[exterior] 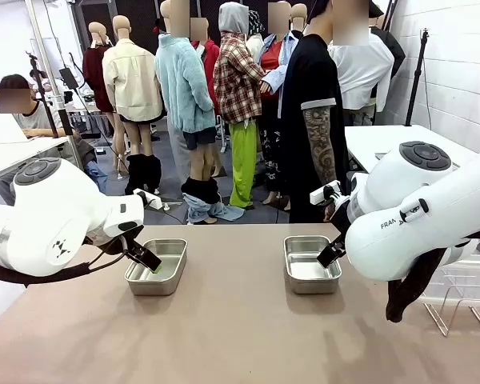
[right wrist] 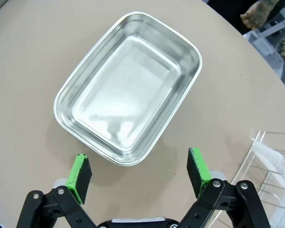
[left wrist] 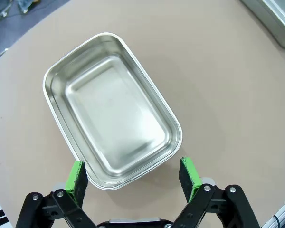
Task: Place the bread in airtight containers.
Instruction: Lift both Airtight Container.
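Left gripper (left wrist: 133, 175) jaws wide, holding nothing, above end of left steel tin (left wrist: 114, 109). Right gripper (right wrist: 138, 166) jaws wide too, above right steel tin (right wrist: 128, 88). Tins well apart on table (exterior: 240, 336), open room around. Wire rack (right wrist: 270, 166) near right tin, cut off at picture edge.

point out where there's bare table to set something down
Free: the table between the left tin and the right tin, and the whole near stretch in front of both. Crowded: at each tin, where the open left gripper and right gripper hang, and the right edge by the wire rack.
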Available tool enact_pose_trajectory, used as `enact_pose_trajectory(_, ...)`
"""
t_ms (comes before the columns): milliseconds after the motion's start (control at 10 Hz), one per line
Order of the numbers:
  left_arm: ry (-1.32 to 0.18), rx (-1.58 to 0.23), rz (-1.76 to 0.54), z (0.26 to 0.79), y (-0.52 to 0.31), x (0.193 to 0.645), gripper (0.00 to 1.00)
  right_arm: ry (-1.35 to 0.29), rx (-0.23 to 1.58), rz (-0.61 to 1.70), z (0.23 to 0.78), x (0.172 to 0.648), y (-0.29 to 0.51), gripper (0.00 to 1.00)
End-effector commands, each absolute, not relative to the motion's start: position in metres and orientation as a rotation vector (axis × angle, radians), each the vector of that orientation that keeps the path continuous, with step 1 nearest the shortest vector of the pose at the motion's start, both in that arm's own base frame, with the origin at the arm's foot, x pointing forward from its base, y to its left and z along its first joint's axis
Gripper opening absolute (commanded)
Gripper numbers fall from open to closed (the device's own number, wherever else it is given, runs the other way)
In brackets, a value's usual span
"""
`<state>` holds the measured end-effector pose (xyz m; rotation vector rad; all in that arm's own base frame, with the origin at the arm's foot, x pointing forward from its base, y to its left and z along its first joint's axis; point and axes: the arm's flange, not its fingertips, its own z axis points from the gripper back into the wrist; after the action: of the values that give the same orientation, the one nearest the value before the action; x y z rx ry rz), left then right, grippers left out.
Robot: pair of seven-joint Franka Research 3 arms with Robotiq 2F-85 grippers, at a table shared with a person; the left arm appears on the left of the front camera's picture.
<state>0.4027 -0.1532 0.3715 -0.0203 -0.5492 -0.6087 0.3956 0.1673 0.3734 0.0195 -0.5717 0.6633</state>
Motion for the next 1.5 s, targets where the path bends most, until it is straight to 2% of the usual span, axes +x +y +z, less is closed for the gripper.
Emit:
enact_pose_trajectory(0, -0.549, -0.021, -0.605, 0.371, -0.152, 0.403, 1.00, -0.572, 0.020, 0.663, 0.373, 0.396, 0.167, 1.00)
enact_pose_trajectory(600, -0.572, -0.051, -0.652, 0.380, -0.159, 0.396, 1.00, -0.572, 0.020, 0.663, 0.373, 0.396, 0.167, 1.00)
enact_pose_trajectory(800, -0.656, -0.028, -0.686, 0.422, -0.154, 0.379, 1.00, -0.619, -0.001, 0.682, 0.409, 0.388, 0.160, 1.00)
enact_pose_trajectory(1000, -0.708, 0.019, -0.663, 0.464, -0.129, 0.381, 1.00, -0.710, -0.058, 0.636, 0.445, 0.370, 0.142, 1.00)
enact_pose_trajectory(1200, -0.670, 0.030, -0.649, 0.501, -0.094, 0.395, 1.00, -0.758, -0.132, 0.492, 0.485, 0.340, 0.100, 1.00)
enact_pose_trajectory(1400, -0.654, 0.114, -0.607, 0.533, -0.057, 0.406, 1.00, -0.782, -0.173, 0.369, 0.521, 0.317, 0.039, 1.00)
